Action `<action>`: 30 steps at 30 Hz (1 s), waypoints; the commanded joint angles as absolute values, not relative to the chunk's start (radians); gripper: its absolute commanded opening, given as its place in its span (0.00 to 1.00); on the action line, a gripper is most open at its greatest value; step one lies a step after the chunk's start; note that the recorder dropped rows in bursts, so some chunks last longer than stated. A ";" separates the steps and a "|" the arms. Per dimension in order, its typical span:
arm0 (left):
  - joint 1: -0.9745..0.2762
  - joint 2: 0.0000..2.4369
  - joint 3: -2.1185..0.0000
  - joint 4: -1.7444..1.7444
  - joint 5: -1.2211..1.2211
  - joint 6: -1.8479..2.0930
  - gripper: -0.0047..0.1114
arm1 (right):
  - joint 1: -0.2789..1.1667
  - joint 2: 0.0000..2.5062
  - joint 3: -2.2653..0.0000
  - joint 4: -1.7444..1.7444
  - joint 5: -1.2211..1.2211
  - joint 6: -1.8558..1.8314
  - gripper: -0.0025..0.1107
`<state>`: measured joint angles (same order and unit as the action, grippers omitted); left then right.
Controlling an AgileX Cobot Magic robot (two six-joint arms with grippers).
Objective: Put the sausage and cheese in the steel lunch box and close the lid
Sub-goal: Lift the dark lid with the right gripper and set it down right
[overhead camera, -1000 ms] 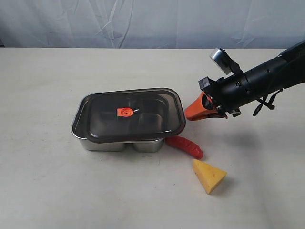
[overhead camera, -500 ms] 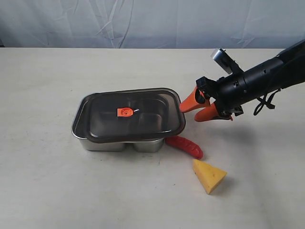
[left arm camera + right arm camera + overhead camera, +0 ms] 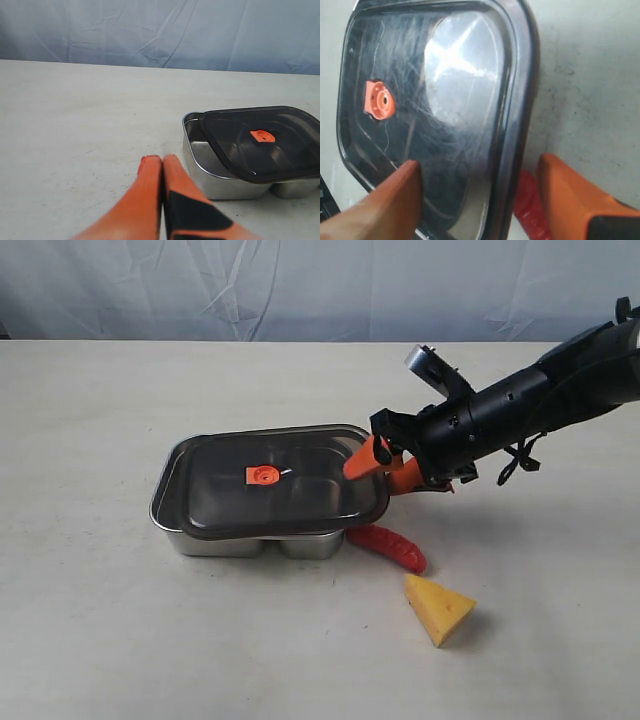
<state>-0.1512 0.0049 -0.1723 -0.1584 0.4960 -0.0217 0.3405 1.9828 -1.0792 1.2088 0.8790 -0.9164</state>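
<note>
Right claw (image 3: 383,470): spread apart, set astride lid (image 3: 300,490) edge, frame centre-right | left claw (image 3: 161,167): pressed together | risk: lid could be dropped or lunch box (image 3: 230,543) shoved if edge is gripped shallowly

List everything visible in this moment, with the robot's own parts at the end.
steel lunch box: one, shiny silver, middle of the table
lid: one, dark translucent, lying askew on the box, one corner of the box uncovered
valve: one, orange, centre of the lid
sausage: one, glossy red, on the table against the box's near right corner
cheese: one wedge, yellow-orange, on the table just past the sausage, apart from the box
table: one, off-white, under everything
backdrop: one, pale blue-grey cloth, behind the table
right claw: one, orange fingers on a black arm, open, straddling the lid's right edge
left claw: one, orange, shut, empty, away from the box
</note>
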 commanded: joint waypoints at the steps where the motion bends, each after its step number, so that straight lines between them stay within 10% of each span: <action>1: -0.148 0.000 -0.170 -0.156 0.486 -0.022 0.04 | 0.339 1.982 -1.082 1.217 0.863 -0.916 0.39; 6: -0.148 0.000 -0.170 -0.156 0.486 -0.022 0.04 | 0.339 1.982 -1.082 1.217 0.868 -0.916 0.02; 30: -0.148 0.000 -0.170 -0.156 0.486 -0.022 0.04 | 0.337 1.664 -1.082 1.275 1.053 -0.916 0.02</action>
<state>-0.1512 0.0049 -0.1723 -0.1584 0.4960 -0.0217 0.3410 1.7126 -1.0814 1.2506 1.0424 -0.9060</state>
